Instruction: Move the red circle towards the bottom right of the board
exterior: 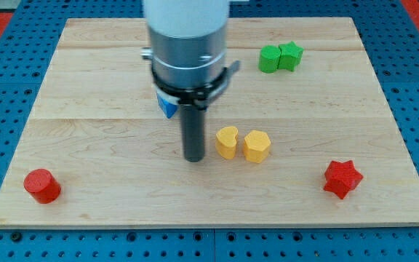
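A: How should the step in hand be done well?

B: The red circle (42, 185) is to be pushed toward the bottom right, so the tip (194, 158) would best be brought round to the circle's upper-left side before any push is made. A low, steady line along the board (108, 65) is judged safest, since a round block may slip off a push that is not centred.

A: What is the state of the end effector?

B: A bare rod is carried, with nothing to open or close. Its end is seen down at the board and no block is touched by it.

A: Where does the circle lie relative to the tip?

B: Well apart, far to the view's left and slightly lower, near the bottom-left corner.

A: What else is close?

B: 2 yellow blocks (243, 143) lie just to the tip's right, a blue block (167, 107) is half hidden behind the rod above, 2 green blocks (281, 57) sit up and right, and a red star (341, 178) lies far right, near where the circle is meant to go.
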`<state>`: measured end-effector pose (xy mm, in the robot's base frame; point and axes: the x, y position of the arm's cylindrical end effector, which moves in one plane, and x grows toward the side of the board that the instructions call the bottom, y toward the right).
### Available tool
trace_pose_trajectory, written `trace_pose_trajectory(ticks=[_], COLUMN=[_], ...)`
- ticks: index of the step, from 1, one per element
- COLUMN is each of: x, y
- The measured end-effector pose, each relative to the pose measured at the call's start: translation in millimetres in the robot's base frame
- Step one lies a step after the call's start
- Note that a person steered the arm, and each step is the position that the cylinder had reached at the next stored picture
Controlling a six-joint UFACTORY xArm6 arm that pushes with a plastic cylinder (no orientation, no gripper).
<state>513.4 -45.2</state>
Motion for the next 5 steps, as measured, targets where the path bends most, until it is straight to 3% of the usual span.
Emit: trace_pose_trajectory(ticks=[2, 3, 5], x=[-12, -16, 36], y=[-199, -260, -259])
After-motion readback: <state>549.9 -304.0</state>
